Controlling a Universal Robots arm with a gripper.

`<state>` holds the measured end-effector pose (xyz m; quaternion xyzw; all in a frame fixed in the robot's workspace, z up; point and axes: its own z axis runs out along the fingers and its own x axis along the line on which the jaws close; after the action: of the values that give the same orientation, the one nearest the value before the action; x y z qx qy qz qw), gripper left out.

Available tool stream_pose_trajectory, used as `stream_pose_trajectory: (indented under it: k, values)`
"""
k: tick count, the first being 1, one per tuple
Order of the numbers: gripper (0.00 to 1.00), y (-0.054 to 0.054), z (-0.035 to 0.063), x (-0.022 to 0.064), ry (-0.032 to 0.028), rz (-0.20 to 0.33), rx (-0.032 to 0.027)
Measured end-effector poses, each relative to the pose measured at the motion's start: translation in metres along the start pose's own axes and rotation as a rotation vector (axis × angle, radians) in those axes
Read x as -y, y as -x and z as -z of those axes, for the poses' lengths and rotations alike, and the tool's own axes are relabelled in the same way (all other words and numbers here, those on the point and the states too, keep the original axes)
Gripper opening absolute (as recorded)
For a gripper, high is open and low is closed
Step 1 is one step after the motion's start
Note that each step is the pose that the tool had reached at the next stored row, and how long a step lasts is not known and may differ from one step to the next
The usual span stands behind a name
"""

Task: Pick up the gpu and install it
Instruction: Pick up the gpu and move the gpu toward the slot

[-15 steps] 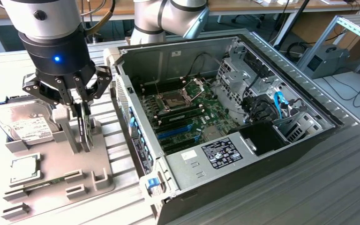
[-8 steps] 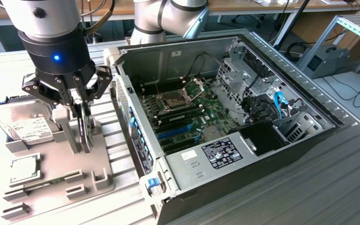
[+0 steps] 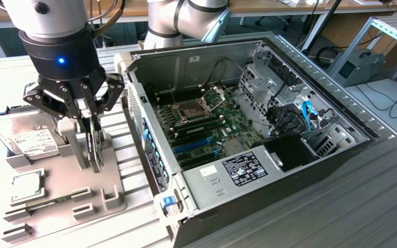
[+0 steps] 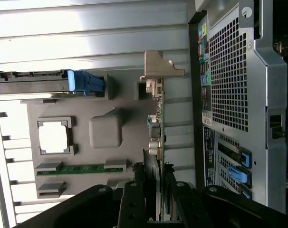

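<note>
Exterior view: one pincer (image 3: 39, 95) clamped on the one gpu (image 3: 96, 150). The card stands on edge at the grey tray (image 3: 109, 178) on the counter (image 3: 364, 206), just beside the one open PC case (image 3: 254, 129). The tray also carries one hard drive (image 3: 26, 137), one square chip (image 3: 27, 186) and one RAM stick (image 3: 47, 202).

Wrist view: two fingers (image 4: 134, 199) flank the card's edge, with one silver bracket (image 4: 158, 66) at its far end.

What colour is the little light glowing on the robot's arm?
Blue. The light shows best in the exterior view.
</note>
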<state>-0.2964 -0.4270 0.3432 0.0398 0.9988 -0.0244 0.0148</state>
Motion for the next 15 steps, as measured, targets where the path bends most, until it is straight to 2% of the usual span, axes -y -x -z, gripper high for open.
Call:
stream_pose_trajectory:
  k: [15]
  values:
    - [0.26,0.001,0.0189,0.0008,-0.0011,0.000,0.0003]
